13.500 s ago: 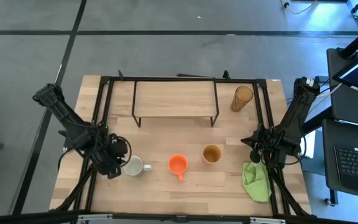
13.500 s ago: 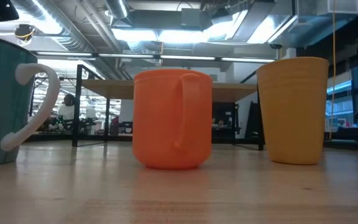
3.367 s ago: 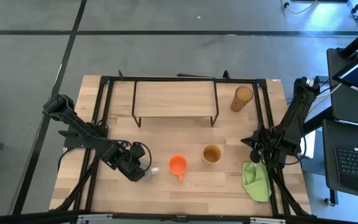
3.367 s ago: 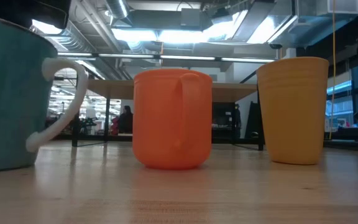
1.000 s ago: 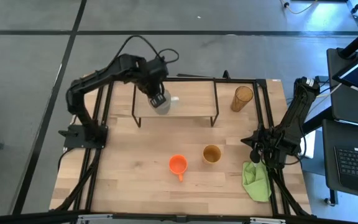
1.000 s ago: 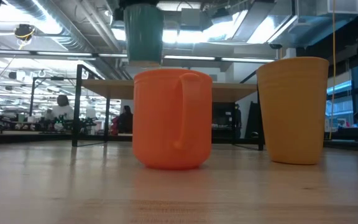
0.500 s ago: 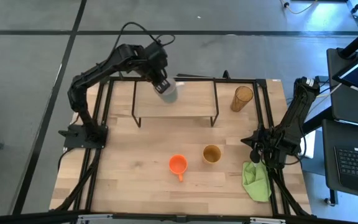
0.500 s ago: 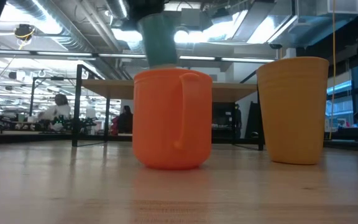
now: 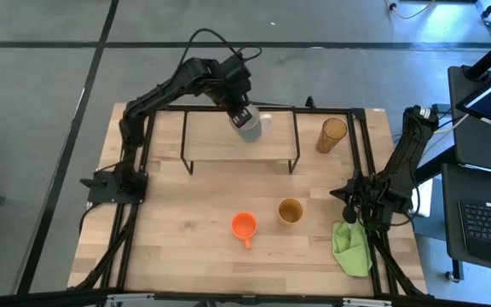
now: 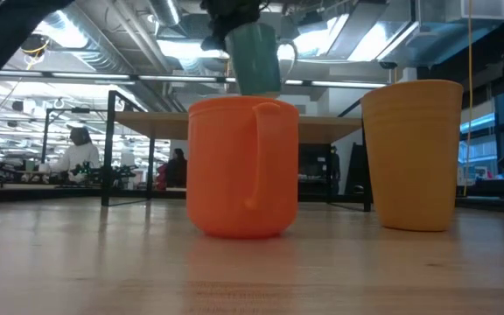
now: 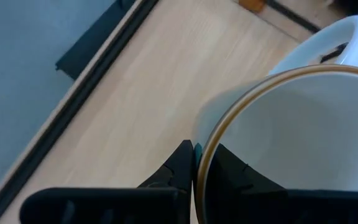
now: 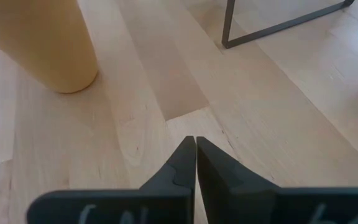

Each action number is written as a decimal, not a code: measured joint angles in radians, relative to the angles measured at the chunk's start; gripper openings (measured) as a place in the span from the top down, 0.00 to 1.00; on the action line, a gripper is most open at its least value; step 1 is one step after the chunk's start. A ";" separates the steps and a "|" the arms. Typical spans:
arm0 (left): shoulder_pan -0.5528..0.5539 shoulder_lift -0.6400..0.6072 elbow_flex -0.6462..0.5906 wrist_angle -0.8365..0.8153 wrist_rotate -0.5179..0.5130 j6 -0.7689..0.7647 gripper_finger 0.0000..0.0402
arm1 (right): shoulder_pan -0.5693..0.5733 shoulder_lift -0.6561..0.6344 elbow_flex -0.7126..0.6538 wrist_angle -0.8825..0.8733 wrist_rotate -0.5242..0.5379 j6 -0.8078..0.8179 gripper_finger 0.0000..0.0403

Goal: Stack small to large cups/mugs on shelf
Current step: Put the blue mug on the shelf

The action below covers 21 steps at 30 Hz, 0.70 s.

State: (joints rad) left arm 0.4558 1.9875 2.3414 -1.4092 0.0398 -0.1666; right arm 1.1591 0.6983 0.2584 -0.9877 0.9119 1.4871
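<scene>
The green cloth (image 9: 351,249) lies at the tabletop's (image 9: 186,264) near right corner. The right gripper (image 9: 349,209) waits just beside it with its fingers pressed together, holding nothing. The orange mug (image 9: 244,226) and the mustard cup (image 9: 291,211) stand side by side in the near middle. Farther back stands the shelf (image 9: 205,136), with the amber tumbler (image 9: 332,134) on the tabletop past its right end. The left gripper (image 9: 244,118) holds the teal mug (image 9: 250,127) up in the air over the right part of the shelf, fingers pinching the rim. To do this well, I think it should come down slowly, keep the mug straight up, and let go only when the bottom sits flat on the board, with room left for the others.
</scene>
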 joint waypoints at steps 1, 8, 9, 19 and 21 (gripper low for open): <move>0.008 -0.001 -0.012 0.004 0.014 -0.017 0.95 | 0.000 -0.001 0.000 0.000 0.000 0.000 0.96; 0.019 0.025 -0.015 -0.040 -0.010 -0.017 0.95 | 0.000 -0.001 0.000 0.002 -0.010 0.000 0.96; 0.011 0.023 -0.015 -0.030 -0.004 0.005 0.95 | 0.000 0.000 0.000 0.002 -0.016 0.000 0.96; -0.057 0.023 -0.014 0.018 -0.041 0.393 0.95 | 0.000 0.000 0.000 0.003 -0.024 0.000 0.96; -0.060 0.023 -0.014 0.038 -0.039 0.471 0.95 | 0.000 0.000 0.000 0.003 -0.025 0.000 0.96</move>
State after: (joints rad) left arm 0.3959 2.0102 2.3271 -1.3716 0.0007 0.3048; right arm 1.1591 0.6979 0.2584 -0.9844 0.8872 1.4868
